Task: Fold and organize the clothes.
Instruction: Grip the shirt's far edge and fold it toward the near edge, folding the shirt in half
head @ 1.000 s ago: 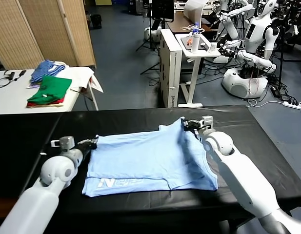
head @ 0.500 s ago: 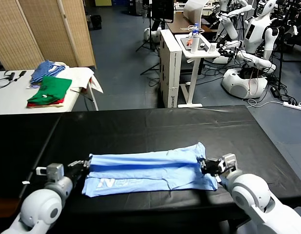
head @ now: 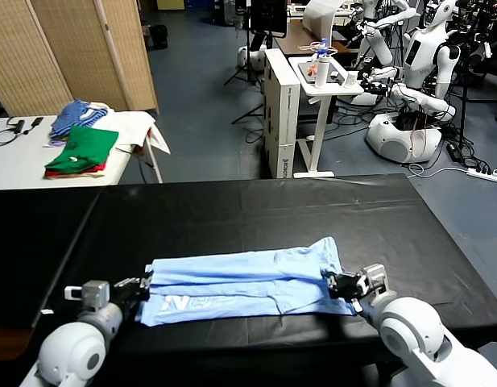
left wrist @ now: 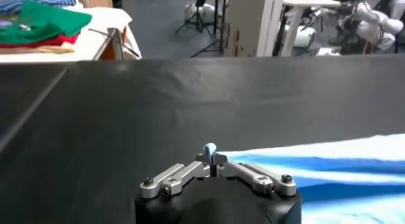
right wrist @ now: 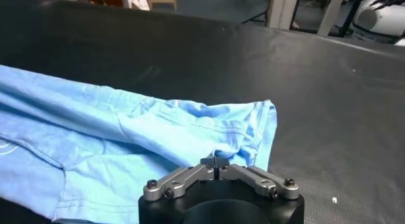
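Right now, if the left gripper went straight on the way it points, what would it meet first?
Probably nothing soon: beyond the left gripper, shut on the light sky-blue cotton T-shirt, lies bare black table.

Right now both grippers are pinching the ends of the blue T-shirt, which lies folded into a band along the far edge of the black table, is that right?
Not quite. The left gripper and right gripper do pinch the T-shirt, but the band lies along the near edge of the black table, as the head view shows.
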Tool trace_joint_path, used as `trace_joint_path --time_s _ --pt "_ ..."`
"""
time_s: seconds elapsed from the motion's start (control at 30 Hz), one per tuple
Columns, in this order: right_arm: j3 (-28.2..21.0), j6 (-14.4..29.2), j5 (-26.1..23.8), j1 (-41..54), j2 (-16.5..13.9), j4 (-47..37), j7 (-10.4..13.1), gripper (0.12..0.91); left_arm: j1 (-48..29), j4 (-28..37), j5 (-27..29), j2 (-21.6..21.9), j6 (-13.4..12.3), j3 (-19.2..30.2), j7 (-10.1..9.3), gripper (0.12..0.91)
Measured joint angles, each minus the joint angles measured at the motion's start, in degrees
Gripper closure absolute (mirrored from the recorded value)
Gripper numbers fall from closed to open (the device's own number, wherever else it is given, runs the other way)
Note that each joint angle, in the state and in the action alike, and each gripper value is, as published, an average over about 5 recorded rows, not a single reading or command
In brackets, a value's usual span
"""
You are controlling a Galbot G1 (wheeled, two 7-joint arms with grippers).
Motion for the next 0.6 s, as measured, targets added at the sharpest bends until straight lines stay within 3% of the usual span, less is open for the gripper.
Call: trace_joint_path --time_s 0.27,0.37,0.47,0.6 --pt "0.2 0.0 0.1 -0.5 0.1 0.2 -0.2 0.886 1.5 -0.4 0.6 -0.8 0.7 0.0 0.03 0.868" --pt "0.5 0.0 0.4 -1.0 0.1 0.7 -0.3 0.873 2.4 -1.3 1.5 -1.4 1.2 -0.3 -0.40 0.821" --pt "1.1 0.0 0.6 -1.5 0.1 1.4 -0.2 0.762 3.7 -2.5 2.7 -2.1 1.3 -0.8 -1.19 0.699" --pt "2.1 0.0 0.8 -2.3 0.0 2.6 -0.2 0.518 5.7 -4.5 3.7 -3.5 1.3 -1.9 -2.59 0.474"
